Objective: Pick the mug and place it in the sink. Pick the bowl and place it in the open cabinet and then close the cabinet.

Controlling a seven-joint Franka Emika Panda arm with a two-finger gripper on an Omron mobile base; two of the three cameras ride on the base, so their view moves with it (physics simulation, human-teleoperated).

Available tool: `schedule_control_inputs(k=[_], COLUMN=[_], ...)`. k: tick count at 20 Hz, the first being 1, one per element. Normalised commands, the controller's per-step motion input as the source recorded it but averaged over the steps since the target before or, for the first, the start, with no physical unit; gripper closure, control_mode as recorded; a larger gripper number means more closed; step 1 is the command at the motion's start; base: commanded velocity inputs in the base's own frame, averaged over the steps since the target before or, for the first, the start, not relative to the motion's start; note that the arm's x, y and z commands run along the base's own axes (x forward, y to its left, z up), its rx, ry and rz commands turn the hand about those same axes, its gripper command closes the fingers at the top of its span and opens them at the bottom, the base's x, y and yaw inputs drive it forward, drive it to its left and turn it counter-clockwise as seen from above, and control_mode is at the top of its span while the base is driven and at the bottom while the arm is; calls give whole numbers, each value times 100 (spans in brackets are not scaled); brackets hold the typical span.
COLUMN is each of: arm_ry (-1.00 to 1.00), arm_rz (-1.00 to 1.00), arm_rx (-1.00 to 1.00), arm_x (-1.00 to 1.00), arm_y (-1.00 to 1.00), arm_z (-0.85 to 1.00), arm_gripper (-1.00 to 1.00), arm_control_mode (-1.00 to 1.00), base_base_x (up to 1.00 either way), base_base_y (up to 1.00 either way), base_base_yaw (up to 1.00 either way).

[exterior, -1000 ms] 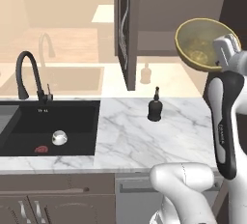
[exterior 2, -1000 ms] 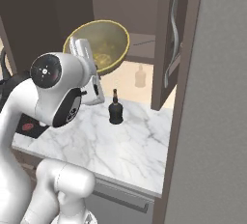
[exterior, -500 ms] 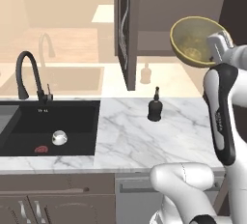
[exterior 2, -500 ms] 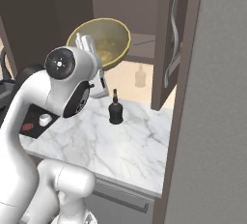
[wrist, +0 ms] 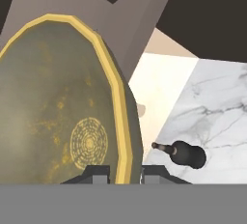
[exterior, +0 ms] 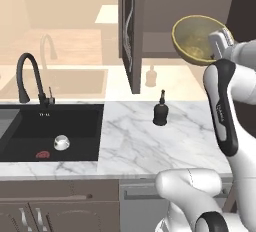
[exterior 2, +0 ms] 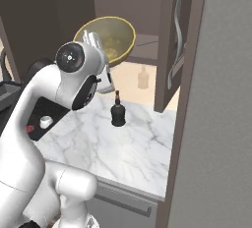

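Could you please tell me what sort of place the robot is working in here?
A rendered home kitchen, it seems: a black rectangular sink with a black gooseneck faucet set in a white marble counter, and a dark brown wall cabinet above.

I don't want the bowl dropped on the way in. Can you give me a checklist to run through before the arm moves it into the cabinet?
1. Grip: gripper clamps the bowl by its rim: ok.
2. Bowl clear of the counter: held high, ok.
3. Cabinet door open: ok.
4. Free room on the shelf inside: cannot tell.
5. Bowl level: tilted on edge, not ok.
6. Mug already in the sink: ok.
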Motion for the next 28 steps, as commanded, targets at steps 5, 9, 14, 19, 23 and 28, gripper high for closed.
schedule_control_inputs(k=[5,9,14,19,23,28], arm_ry=[0,0,0,0,0,0], arm_rz=[0,0,0,0,0,0], arm_rx=[0,0,0,0,0,0], arm_x=[37,37,43,38,39,43], arm_y=[0,0,0,0,0,0], arm_z=[0,1,3,0,0,0], arm_gripper=[100,100,100,100,100,100], arm_control_mode=[-100,-100,-100,-100,-100,-100], base_base_x=[0,0,0,0,0,0], base_base_y=[0,0,0,0,0,0], base_base_yaw=[0,0,0,0,0,0])
